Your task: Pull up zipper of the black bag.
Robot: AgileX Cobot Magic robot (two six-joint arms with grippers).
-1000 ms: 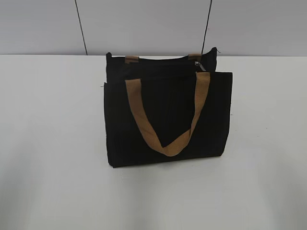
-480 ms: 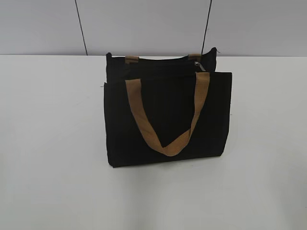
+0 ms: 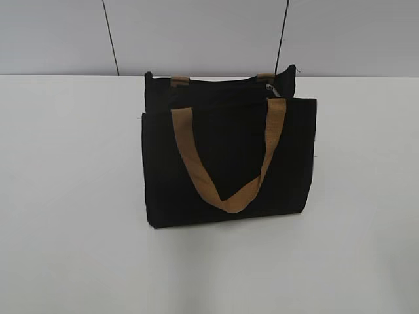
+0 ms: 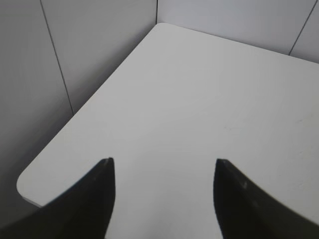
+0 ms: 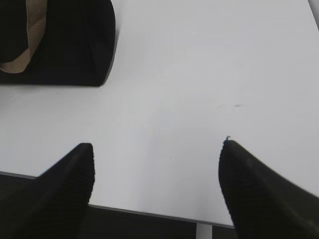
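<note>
The black bag [image 3: 226, 160] stands on the white table, its tan strap handle [image 3: 229, 157] hanging down its front. The small silver zipper [image 3: 274, 89] sits at the top right of the bag's opening. No gripper shows in the exterior view. My left gripper [image 4: 163, 162] is open and empty over the table's bare left corner; the bag is out of that view. My right gripper [image 5: 157, 147] is open and empty above the table's near edge. A corner of the bag [image 5: 75, 45] lies at the top left of the right wrist view, well apart from the fingers.
The white table [image 3: 72, 196] ends at a grey panelled wall [image 3: 196, 33] behind the bag. In the left wrist view the table's rounded corner [image 4: 25, 181] is close to the wall. The table's front edge [image 5: 149, 211] runs under my right gripper.
</note>
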